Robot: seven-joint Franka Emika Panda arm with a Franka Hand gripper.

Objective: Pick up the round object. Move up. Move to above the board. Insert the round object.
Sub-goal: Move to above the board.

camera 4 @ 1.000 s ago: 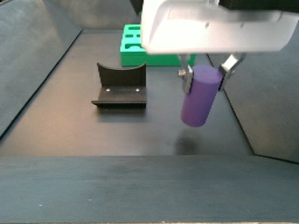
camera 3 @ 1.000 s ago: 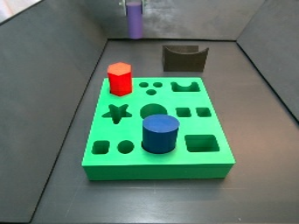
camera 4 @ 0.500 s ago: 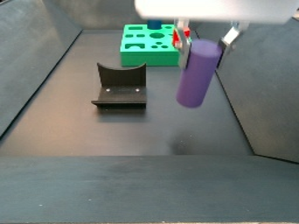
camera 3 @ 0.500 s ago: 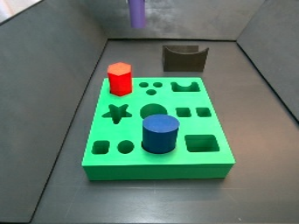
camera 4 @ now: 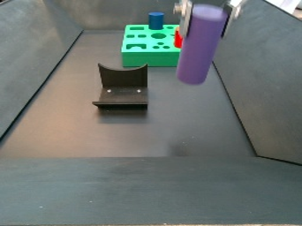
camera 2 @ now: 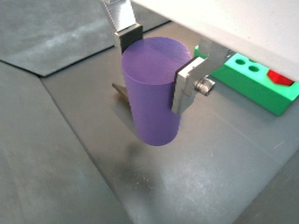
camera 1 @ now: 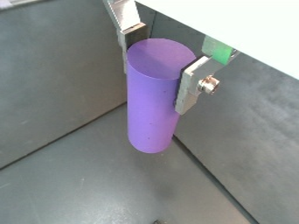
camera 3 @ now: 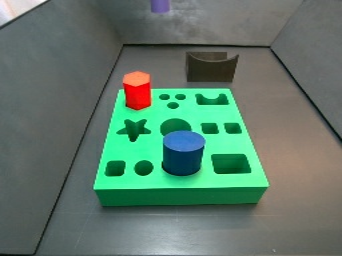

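My gripper is shut on the round object, a tall slim purple cylinder that hangs upright from the fingers high above the floor. It shows in both wrist views and in both side views, only its tip at the picture edge in one. The board, a thick bright-green block with shaped holes, lies on the floor away from the gripper; it shows small in a side view and in a wrist view. A round hole lies open in its middle.
A red hexagonal prism and a short dark-blue cylinder stand in the board. The dark fixture stands on the floor between gripper and board. Grey walls close in the floor on both sides.
The gripper has risen with the purple cylinder in it; the cylinder's lower end has climbed well above the floor and nearly left one side view. Nothing else moved.
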